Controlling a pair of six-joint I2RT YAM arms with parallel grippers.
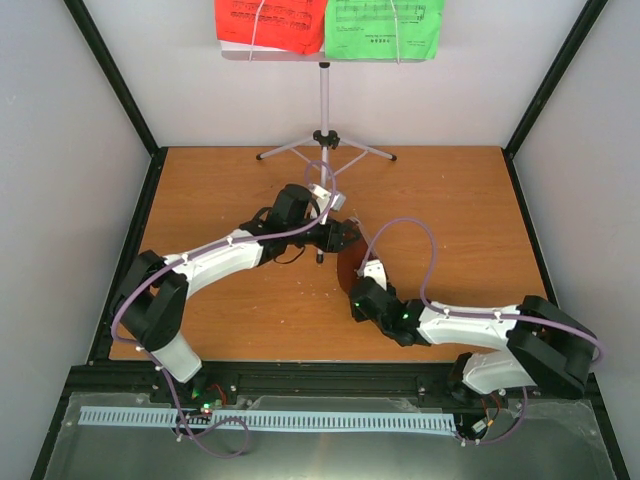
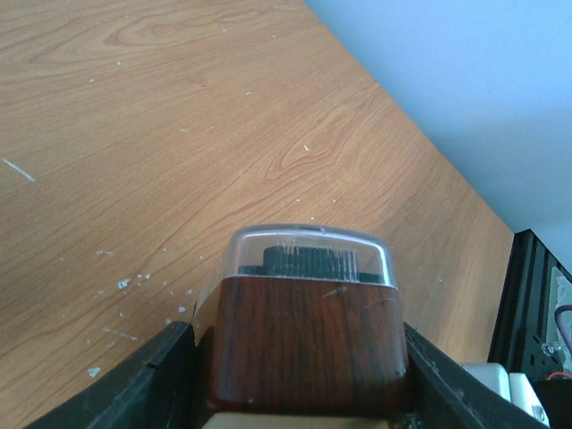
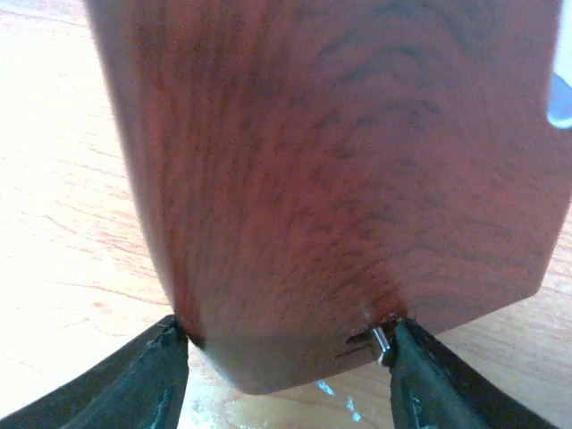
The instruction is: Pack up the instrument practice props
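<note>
The dark-brown metronome (image 1: 348,262) hangs over the middle of the table between my two grippers. My left gripper (image 1: 335,238) is shut on it. In the left wrist view its wood-grain body (image 2: 304,340) fills the gap between the fingers (image 2: 156,375), and its clear cover (image 2: 308,250) points away. My right gripper (image 1: 362,285) closes on the wide base end: both fingers (image 3: 147,380) touch the brown wood-grain face (image 3: 331,179). A red music sheet (image 1: 270,22) and a green music sheet (image 1: 385,25) rest on the tray (image 1: 300,55) of the silver tripod stand (image 1: 324,100) at the back.
The stand's legs (image 1: 325,150) spread over the back edge of the wooden table (image 1: 460,220). White walls and a black frame (image 1: 120,90) close in the sides. A white slotted rail (image 1: 270,420) lies in front of the arm bases.
</note>
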